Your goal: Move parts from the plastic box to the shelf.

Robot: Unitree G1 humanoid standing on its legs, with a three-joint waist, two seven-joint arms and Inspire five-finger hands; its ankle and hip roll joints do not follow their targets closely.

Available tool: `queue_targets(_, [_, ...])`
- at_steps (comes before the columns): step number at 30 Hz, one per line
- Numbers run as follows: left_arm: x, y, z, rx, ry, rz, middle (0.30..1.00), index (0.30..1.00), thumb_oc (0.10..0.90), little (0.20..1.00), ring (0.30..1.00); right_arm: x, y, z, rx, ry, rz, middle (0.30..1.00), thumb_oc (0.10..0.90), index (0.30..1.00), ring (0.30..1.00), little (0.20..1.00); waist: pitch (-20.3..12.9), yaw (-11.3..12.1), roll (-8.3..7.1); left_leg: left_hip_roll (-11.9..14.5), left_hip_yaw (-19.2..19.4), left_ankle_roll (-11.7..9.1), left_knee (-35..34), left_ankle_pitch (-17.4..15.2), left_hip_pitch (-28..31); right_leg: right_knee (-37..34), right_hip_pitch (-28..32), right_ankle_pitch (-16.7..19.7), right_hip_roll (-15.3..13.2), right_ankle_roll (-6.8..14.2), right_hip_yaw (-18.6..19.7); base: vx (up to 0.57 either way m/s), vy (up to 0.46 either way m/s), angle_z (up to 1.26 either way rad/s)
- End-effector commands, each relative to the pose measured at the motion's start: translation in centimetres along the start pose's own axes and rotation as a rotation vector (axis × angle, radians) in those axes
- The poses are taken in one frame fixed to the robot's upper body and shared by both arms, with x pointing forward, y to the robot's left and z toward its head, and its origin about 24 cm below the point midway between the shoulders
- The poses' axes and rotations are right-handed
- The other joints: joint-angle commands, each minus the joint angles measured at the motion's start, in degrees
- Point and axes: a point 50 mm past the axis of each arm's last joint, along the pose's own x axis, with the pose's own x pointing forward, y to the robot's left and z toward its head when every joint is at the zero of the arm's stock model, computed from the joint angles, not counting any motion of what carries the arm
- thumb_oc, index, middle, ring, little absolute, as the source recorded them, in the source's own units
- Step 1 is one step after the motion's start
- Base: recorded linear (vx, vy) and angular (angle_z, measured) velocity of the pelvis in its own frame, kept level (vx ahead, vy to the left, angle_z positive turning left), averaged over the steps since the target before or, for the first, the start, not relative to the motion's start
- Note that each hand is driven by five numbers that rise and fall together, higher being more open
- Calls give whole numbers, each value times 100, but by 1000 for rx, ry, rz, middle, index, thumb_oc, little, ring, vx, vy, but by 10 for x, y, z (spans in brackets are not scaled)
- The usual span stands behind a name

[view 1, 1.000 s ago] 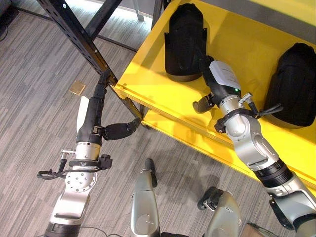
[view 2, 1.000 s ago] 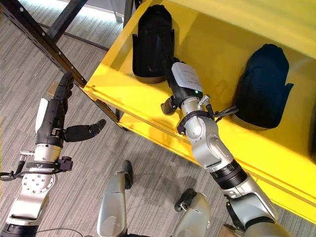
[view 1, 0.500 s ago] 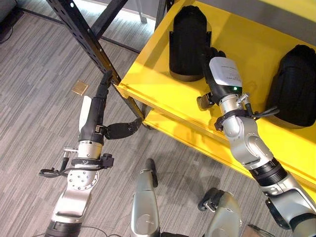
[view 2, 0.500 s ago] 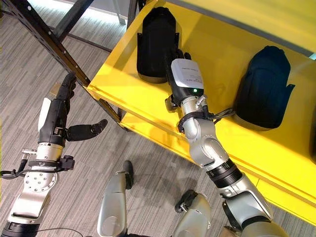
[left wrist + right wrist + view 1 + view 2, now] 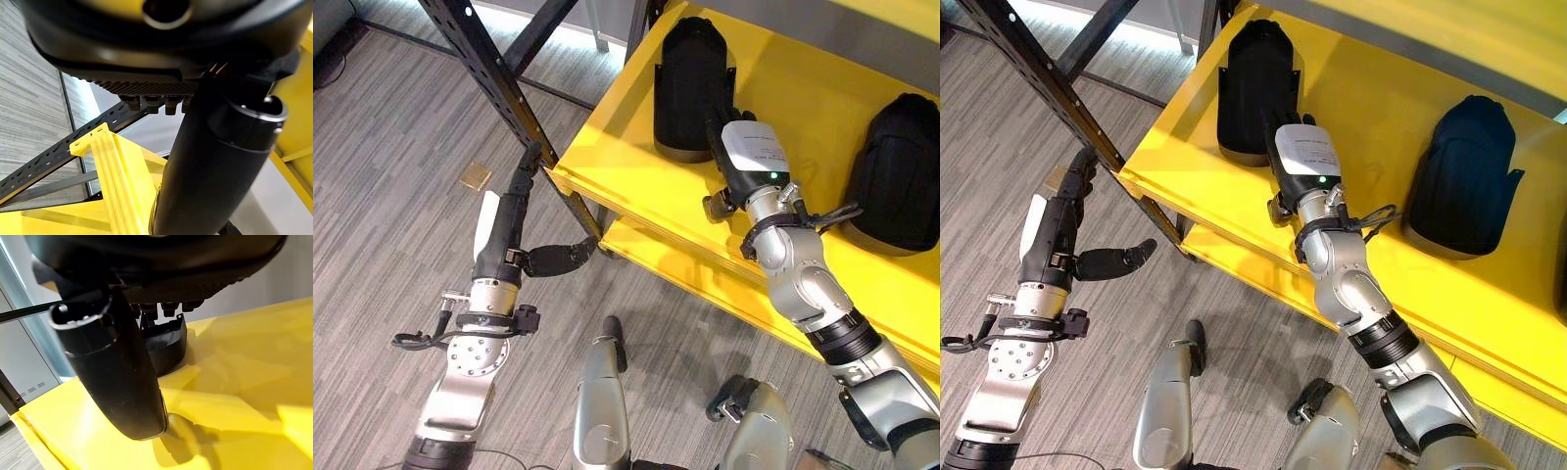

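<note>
- Grey wood-grain floor (image 5: 382, 147) spreads under us, with a dark perforated steel upright (image 5: 499, 83) crossing it at a slant and a small tan square (image 5: 475, 176) lying flat near that upright.
- We see the yellow shelf (image 5: 636, 176) as the largest holder: a shallow tray level with a raised front lip, and a second yellow level (image 5: 705, 279) just below it.
- Two black moulded parts lie flat on the upper level: the nearer part (image 5: 690, 83) toward the shelf's left end, the other part (image 5: 901, 176) well apart to its right.
- Our right hand (image 5: 1295, 157) reaches over the front lip and lies just beside the nearer part; its fingers run up along the part's side, and the right wrist view shows the thumb (image 5: 112, 372) straight, its tip down at the yellow surface. The fingers do not clasp the part but merely lie beside it.
- Our left hand (image 5: 504, 230) hangs outside the shelf by its corner, fingers straight and together, pointing toward the upright, thumb (image 5: 558, 258) stretched sideways toward the lower level; it holds nothing.
</note>
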Motion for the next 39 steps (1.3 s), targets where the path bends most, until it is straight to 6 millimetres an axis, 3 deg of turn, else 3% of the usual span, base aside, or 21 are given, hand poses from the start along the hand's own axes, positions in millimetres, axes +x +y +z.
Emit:
queue_targets(1, [11, 12, 51, 31, -274, 29, 1000, 1000, 900, 1000, 1000, 14, -69, 33, -119, -182, -375, 1000, 900, 1000, 1000, 1000, -168, 19, 56, 218, -12, -129, -117, -846, 750, -431, -13, 210, -83, 464, 564, 0, 0, 0])
queue_targets(9, [14, 9, 52, 26, -256, 32, 1000, 1000, 900, 1000, 1000, 1, -99, 58, -177, -317, -573, 1000, 900, 1000, 1000, 1000, -209, 16, 105, 206, -21, -116, -128, -858, 765, -396, -39, 198, -83, 471, 611, 5, 8, 0])
queue_targets(13, [15, 9, 53, 20, -253, 41, 1000, 1000, 900, 1000, 1000, -4, -105, 65, -149, -341, -529, 1000, 900, 1000, 1000, 1000, -218, 9, 118, 187, -38, -129, -151, -861, 770, -389, -44, 182, -85, 483, 622, 0, 0, 0])
queue_targets(28, [13, 9, 51, 11, -258, 25, 1000, 1000, 900, 1000, 1000, 3, -82, 74, -210, -374, -379, 1000, 900, 1000, 1000, 1000, -225, 87, 107, 197, -66, -123, -142, -859, 799, -349, -43, 167, -136, 469, 570, 0, 0, 0])
queue_targets(39, [13, 6, 50, 29, -261, 16, 1000, 1000, 900, 1000, 1000, 13, -48, 76, -143, -316, -210, 1000, 900, 1000, 1000, 1000, -232, 210, 89, 195, -145, -111, -115, -843, 790, -213, -18, 95, -182, 422, 485, 24, -4, 3])
